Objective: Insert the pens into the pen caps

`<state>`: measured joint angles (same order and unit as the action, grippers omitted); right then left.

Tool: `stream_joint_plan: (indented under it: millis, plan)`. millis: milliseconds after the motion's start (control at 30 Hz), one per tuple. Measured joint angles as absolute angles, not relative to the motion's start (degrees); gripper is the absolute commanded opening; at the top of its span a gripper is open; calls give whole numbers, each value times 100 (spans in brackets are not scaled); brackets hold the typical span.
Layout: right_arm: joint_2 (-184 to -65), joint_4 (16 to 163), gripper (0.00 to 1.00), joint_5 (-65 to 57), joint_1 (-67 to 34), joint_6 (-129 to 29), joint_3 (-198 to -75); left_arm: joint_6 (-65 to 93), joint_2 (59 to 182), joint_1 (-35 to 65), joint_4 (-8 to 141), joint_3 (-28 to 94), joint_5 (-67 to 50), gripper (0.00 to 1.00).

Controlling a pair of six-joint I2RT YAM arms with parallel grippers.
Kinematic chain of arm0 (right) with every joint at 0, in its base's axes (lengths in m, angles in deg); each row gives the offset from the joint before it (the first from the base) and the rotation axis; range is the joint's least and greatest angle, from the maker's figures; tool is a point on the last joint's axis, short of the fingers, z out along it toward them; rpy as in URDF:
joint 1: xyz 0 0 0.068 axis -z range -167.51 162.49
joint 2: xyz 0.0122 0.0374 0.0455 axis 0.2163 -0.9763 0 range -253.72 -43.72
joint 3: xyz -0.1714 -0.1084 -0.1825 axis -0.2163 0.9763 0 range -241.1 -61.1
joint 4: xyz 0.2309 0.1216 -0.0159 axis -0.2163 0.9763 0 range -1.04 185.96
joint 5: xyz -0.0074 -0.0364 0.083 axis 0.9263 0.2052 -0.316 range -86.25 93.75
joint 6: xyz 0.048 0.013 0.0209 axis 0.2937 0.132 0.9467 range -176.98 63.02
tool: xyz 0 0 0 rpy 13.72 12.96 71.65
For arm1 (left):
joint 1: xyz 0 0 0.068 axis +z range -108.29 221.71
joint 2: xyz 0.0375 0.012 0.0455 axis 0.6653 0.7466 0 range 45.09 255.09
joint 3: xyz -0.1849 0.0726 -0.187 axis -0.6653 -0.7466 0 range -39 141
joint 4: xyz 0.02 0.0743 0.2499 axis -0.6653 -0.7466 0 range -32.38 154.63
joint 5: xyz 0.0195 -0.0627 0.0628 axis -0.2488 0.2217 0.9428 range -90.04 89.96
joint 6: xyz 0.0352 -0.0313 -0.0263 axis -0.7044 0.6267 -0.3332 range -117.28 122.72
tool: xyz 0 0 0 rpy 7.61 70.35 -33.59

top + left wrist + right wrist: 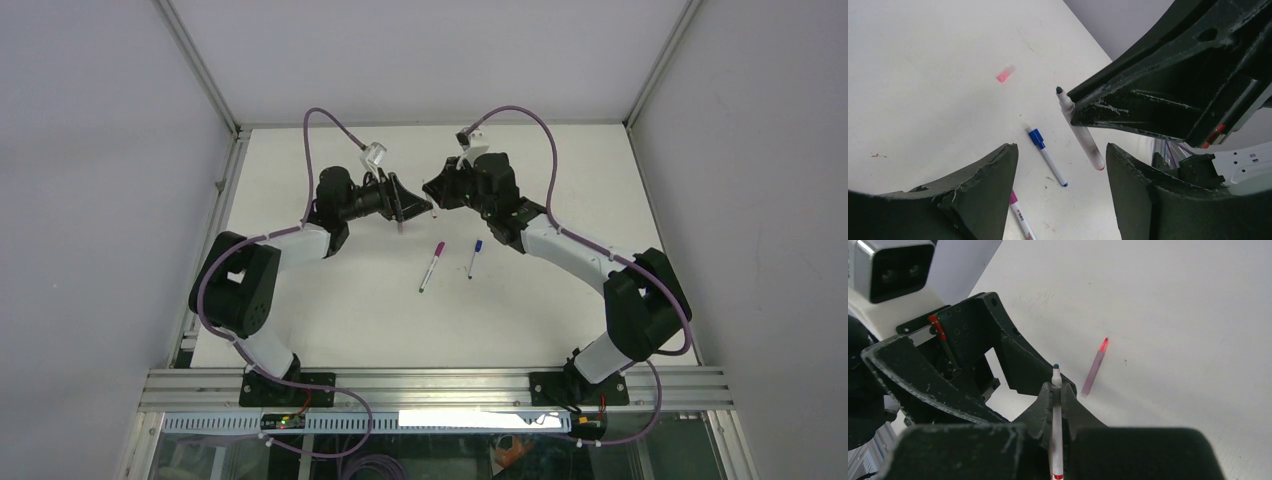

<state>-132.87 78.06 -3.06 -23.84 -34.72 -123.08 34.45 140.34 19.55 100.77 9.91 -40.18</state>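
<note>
My right gripper is shut on a white pen. The pen's dark tip sticks out past the jaws, and a red band marks its rear end. In the left wrist view this pen hangs slanted from the right gripper, its red end close to my left gripper's right finger. The left gripper is open and holds nothing. On the table below lie a blue-capped pen and a magenta-capped pen. A small pink cap lies farther off. From above, both grippers meet mid-table.
A pale pink tube with a red end lies on the white table well below the left gripper's fingers. The capped pens lie in front of both grippers. Metal frame rails border the table, and purple cables arc over each arm.
</note>
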Motion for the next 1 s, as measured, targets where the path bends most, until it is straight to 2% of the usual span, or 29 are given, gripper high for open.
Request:
stream_joint_plan:
  millis: [200, 267, 333, 367, 467, 933, 1000]
  plan:
    - [-13287, 7804, 0, -319, -2404, -3463, -12306, 3840, 14434, 1877, 10549, 1096, -4162, 63]
    - [-13287, 7806, 0, -324, -2404, -3459, -12308, 3943, 14523, 1809, 10654, 1120, -4221, 58]
    - [-13287, 7806, 0, -345, -2404, -3457, -12308, 4004, 14578, 1780, 10750, 1142, -4243, 49]
    - [-13287, 7806, 0, -363, -2404, -3457, -12308, 4054, 14615, 1763, 10831, 1159, -4263, 43]
    - [-13287, 7806, 0, -385, -2411, -3457, -12308, 4210, 14685, 1761, 10997, 1190, -4337, 0]
    - [-13215, 7773, 0, -223, -2419, -3514, -12157, 4024, 14689, 1748, 10789, 1185, -4405, 0]
    - [-13153, 7806, 0, -208, -2435, -3516, -12074, 3834, 14604, 1713, 10562, 1148, -4374, 8]
